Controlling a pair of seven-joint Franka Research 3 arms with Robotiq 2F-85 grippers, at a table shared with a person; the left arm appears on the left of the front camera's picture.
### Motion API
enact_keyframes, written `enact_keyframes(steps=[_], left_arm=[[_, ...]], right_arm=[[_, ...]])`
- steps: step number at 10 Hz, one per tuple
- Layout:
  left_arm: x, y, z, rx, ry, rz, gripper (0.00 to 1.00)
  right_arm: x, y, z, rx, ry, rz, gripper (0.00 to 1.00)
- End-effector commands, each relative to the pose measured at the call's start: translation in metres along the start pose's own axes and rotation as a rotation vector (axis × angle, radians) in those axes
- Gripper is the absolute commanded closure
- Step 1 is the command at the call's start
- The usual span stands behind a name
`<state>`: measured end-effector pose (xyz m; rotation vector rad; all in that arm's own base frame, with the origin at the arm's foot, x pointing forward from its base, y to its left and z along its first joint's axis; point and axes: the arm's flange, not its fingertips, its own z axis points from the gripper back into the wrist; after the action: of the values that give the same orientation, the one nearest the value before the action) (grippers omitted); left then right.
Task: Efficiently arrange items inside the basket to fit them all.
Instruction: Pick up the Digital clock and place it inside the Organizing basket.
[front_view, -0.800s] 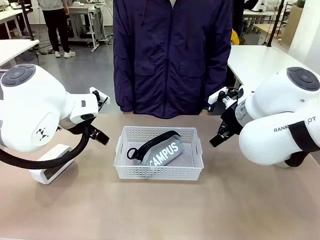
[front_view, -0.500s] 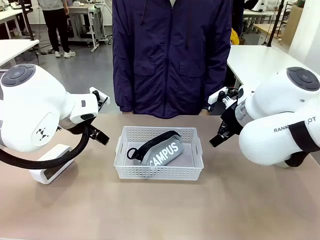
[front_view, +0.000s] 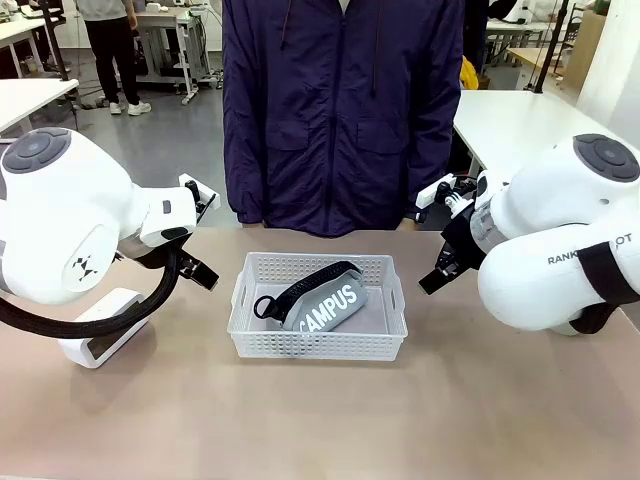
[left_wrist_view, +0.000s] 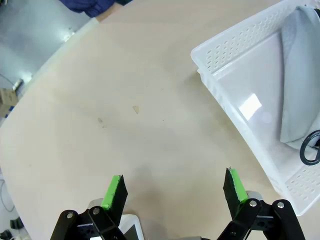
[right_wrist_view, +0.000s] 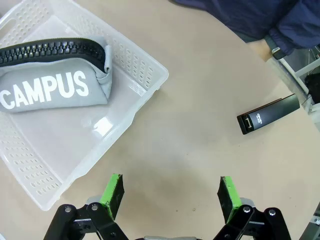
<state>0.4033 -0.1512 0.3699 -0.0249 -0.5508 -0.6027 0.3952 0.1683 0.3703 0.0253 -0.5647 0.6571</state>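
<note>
As pouch (front_view: 322, 298) lies in basket (front_view: 318, 345), right gripper (right_wrist_view: 171, 183) beside.

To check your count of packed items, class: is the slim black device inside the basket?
No, the slim black device lies on the table, well apart from the basket.
</note>
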Motion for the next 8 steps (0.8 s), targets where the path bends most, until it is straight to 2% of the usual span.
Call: enact_keyframes(steps=[1, 8], left_arm=[[0.0001, -0.0001, 0.0001, 0.0, 0.0, -0.001, 0.0], [0.0001, -0.0001, 0.0001, 0.0, 0.0, -0.001, 0.0]], right_arm=[[0.0, -0.0001, 0.0001, 0.0, 0.0, -0.001, 0.0], [0.0, -0.0001, 0.0001, 0.0, 0.0, -0.001, 0.0]])
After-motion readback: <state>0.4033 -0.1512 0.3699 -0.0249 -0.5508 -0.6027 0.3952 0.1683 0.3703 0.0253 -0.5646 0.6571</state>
